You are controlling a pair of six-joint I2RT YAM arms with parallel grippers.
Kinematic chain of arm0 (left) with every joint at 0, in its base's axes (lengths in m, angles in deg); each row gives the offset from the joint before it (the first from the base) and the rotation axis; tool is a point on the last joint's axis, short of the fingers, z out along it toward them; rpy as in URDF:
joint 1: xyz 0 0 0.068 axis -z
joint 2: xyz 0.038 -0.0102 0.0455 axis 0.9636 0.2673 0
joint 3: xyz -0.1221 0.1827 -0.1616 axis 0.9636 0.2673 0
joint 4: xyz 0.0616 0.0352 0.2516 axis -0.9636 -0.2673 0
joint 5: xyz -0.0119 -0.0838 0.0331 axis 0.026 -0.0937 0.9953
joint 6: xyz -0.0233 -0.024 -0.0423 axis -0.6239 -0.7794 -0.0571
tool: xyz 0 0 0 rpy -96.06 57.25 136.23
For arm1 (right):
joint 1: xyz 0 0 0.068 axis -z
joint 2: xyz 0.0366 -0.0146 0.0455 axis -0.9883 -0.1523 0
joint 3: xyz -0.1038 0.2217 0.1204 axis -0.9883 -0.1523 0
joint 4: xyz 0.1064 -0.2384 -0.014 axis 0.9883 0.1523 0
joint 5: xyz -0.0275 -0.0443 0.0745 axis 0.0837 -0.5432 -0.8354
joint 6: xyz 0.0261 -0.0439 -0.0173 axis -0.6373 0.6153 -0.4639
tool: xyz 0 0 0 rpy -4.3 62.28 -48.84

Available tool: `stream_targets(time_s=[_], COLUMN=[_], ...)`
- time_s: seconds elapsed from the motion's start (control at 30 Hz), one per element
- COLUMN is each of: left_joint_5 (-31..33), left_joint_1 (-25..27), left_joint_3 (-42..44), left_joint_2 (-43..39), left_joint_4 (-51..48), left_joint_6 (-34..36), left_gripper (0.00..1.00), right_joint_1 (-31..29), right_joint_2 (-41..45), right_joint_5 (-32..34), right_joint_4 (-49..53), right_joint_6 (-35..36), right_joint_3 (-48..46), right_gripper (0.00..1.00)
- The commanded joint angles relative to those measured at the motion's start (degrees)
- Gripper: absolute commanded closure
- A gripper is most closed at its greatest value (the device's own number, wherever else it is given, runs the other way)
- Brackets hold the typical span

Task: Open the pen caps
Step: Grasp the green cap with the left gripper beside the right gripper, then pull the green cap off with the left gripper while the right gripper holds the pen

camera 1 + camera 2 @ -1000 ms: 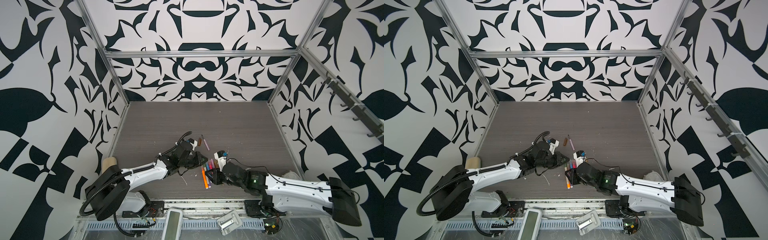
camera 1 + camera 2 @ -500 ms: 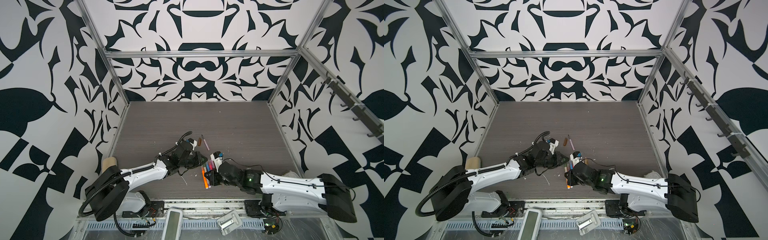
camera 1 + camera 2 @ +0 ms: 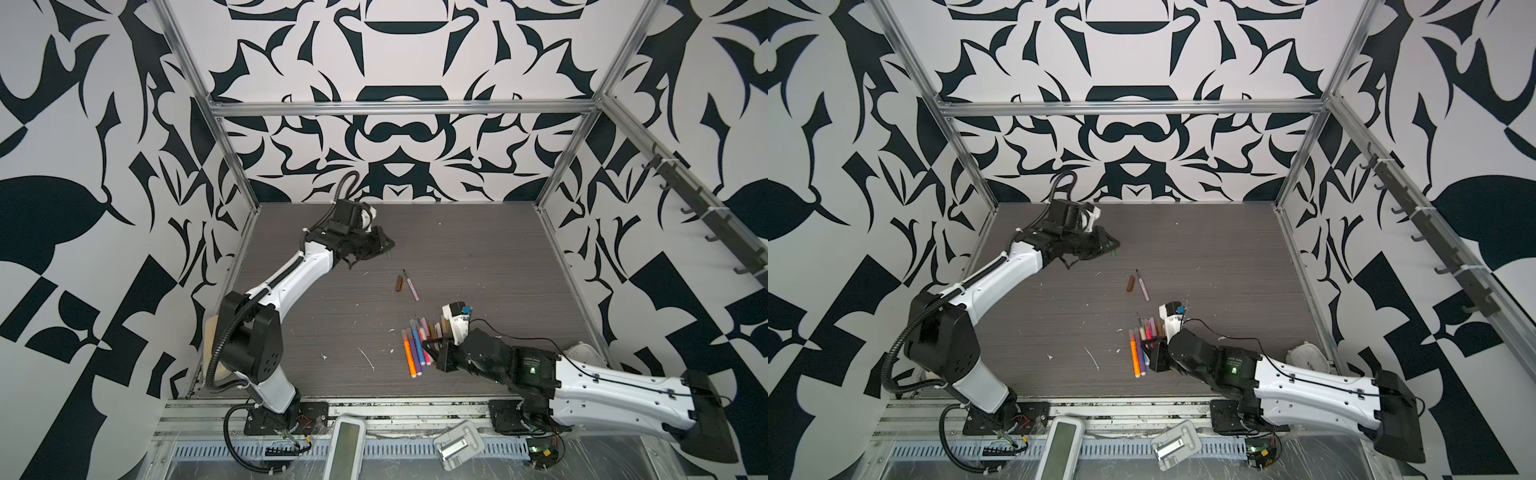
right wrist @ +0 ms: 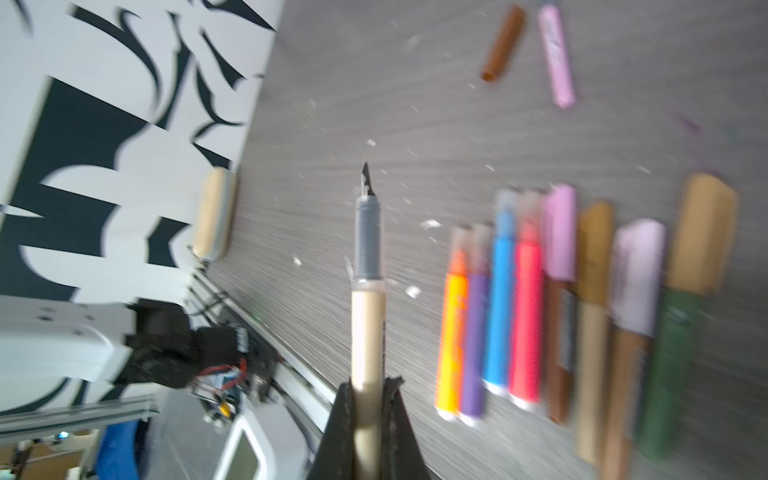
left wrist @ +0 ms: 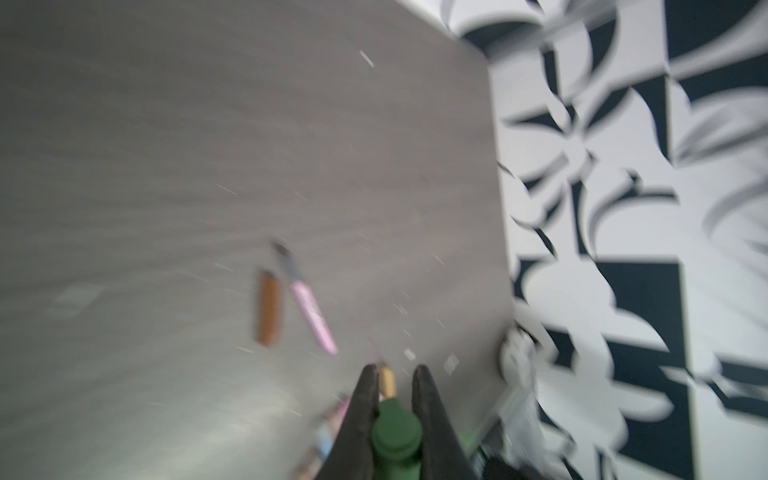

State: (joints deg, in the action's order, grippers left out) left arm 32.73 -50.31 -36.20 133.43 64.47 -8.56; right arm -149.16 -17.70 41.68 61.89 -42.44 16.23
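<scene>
While the left gripper [image 5: 397,370], closed on a stubby dark-green plastic cap [image 5: 395,432], hangs high over the grey table [image 3: 478,257], the right gripper [image 4: 370,382] pinches the rear of a slim beige pen [image 4: 368,328], nib bare. Risk: the barrel pivots in that end grip, inking the capped pens [image 4: 528,316] alongside.

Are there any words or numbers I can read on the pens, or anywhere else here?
No text in these pictures can be read.
pink pen: pale print along the barrel, too blurred to read.
brown pen: a small label on the barrel, too blurred to read.
green pen: faint print, too blurred to read.
</scene>
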Motion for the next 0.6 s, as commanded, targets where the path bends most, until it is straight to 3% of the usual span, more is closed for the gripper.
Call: stream_targets(time_s=[0.0, 0.13, 0.2, 0.43, 0.57], left_joint_5=[1.40, 1.25, 2.14, 2.02, -0.06], left_joint_1=[0.03, -0.58, -0.58, -0.51, -0.49], left_joint_3=[1.45, 0.92, 0.54, 2.01, 1.43], left_joint_2=[2.29, 4.49, 6.33, 11.26, 15.43], left_joint_4=[-4.34, -4.72, -5.85, -5.04, -4.04], left_joint_6=[4.00, 5.96, 7.53, 8.87, 8.02], left_gripper=[1.00, 1.00, 1.00, 1.00, 0.98], right_joint_1=[0.81, 1.72, 4.97, 27.46, 37.01], right_joint_2=[0.94, -1.98, -4.18, -12.86, -24.75], right_joint_5=[0.46, 1.27, -0.07, -16.01, -21.79], right_joint_4=[4.04, 3.86, 5.59, 2.36, -0.36], right_joint_6=[-0.43, 0.38, 2.51, 16.83, 25.12], right_joint_3=[-0.71, -0.14, 1.30, 5.56, 12.33], right_gripper=[1.00, 1.00, 1.00, 1.00, 1.00])
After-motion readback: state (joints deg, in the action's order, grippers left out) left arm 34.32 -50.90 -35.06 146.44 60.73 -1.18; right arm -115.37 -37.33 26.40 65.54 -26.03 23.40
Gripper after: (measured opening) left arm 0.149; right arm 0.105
